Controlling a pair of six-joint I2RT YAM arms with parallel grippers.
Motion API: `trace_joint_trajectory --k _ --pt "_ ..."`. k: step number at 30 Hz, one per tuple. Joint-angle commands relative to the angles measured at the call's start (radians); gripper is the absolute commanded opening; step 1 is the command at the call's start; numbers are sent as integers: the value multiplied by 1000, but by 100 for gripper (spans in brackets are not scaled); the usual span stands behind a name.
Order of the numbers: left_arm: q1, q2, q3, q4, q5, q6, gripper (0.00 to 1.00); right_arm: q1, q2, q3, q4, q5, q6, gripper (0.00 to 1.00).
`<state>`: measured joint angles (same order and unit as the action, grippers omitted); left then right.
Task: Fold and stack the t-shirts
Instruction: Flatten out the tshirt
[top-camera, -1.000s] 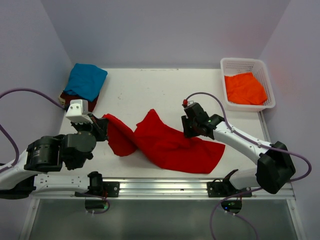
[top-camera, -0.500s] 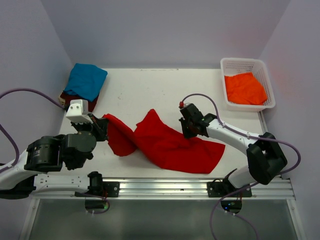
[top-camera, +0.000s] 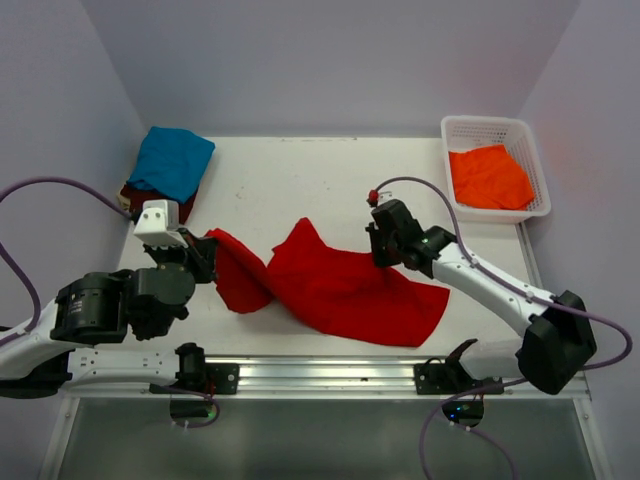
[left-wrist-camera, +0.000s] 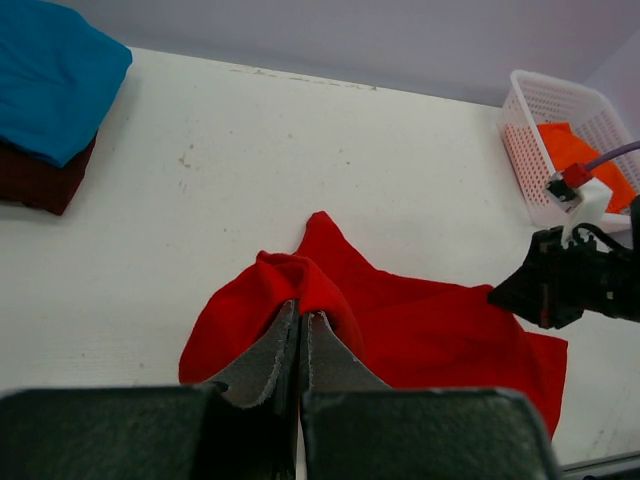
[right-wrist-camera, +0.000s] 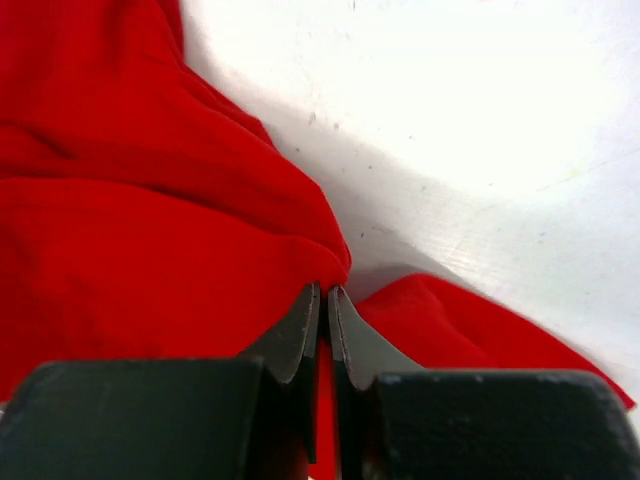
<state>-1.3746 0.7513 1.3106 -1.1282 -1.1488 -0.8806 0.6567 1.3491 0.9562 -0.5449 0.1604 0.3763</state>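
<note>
A bright red t-shirt (top-camera: 340, 295) lies crumpled across the near middle of the table. My left gripper (top-camera: 205, 250) is shut on its left end, where the cloth bunches over the fingertips (left-wrist-camera: 300, 310). My right gripper (top-camera: 385, 262) is shut on a fold at the shirt's upper right edge (right-wrist-camera: 325, 290), lifting it slightly. A teal blue t-shirt (top-camera: 172, 160) lies folded on a dark maroon t-shirt (top-camera: 140, 195) at the far left. An orange t-shirt (top-camera: 488, 176) lies in the basket.
The white lattice basket (top-camera: 478, 127) stands at the far right corner, close to the right wall. The stack at the far left sits near the left wall. Bare white table (top-camera: 300, 180) stretches between them behind the red shirt.
My right gripper closed on the red shirt's upper right edge, then shifted slightly right and up with the cloth. The left arm has kept still.
</note>
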Motion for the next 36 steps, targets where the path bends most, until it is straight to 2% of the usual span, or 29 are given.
trace_joint_trajectory --k 1,6,8,12,17,28,36 --pt "3 10 -5 7 -29 -38 0 4 -105 87 -33 80 -28 7" --pt "3 19 -4 15 -29 -34 0 4 -136 118 -76 119 -47 13" --pt "3 20 -4 18 -26 -31 0 4 -134 115 -76 113 -48 23" --pt "3 19 -1 18 -22 -29 0 4 -102 101 -67 91 -45 33" --pt "3 10 -4 13 -17 -34 0 4 -41 64 -27 77 -28 34" --pt "3 -4 -10 -8 -14 -54 0 -2 179 53 63 148 -1 32" --pt "3 -17 -11 -35 -14 -77 0 -8 222 76 36 229 15 31"
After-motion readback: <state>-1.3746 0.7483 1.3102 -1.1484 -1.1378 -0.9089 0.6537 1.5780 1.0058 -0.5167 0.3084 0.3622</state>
